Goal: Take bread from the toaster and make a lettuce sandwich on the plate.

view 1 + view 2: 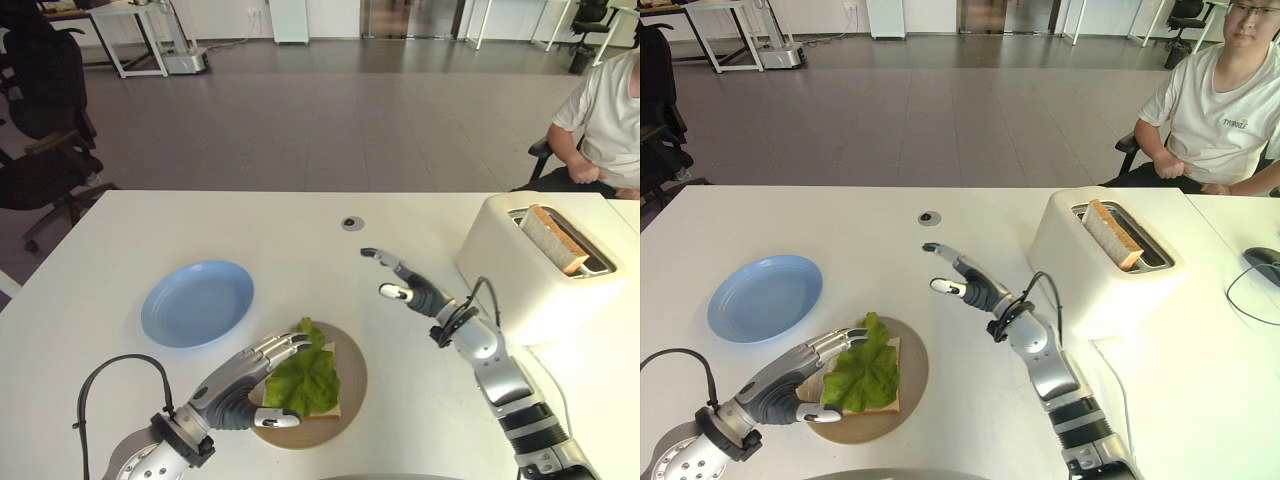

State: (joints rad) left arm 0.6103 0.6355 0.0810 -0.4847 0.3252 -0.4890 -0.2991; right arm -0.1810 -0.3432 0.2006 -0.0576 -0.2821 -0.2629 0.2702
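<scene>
A white toaster (520,265) stands at the right with one slice of bread (555,238) upright in its slot. A green lettuce leaf (303,375) lies on a bread slice (880,402) on a round brown board (345,395) near the front. My left hand (240,380) hovers over the board's left part, fingers loosely extended beside the lettuce and holding nothing. In the middle of the table my right hand (405,282) hovers open, left of the toaster and clear of it. The blue plate (197,302) sits at the left with nothing on it.
A small dark round disc (351,223) is set into the table behind my right hand. A black cable (110,385) loops by my left wrist. At the far right edge lie a dark mouse (1263,262) and its cord. A seated person (1215,110) is behind the table's right side.
</scene>
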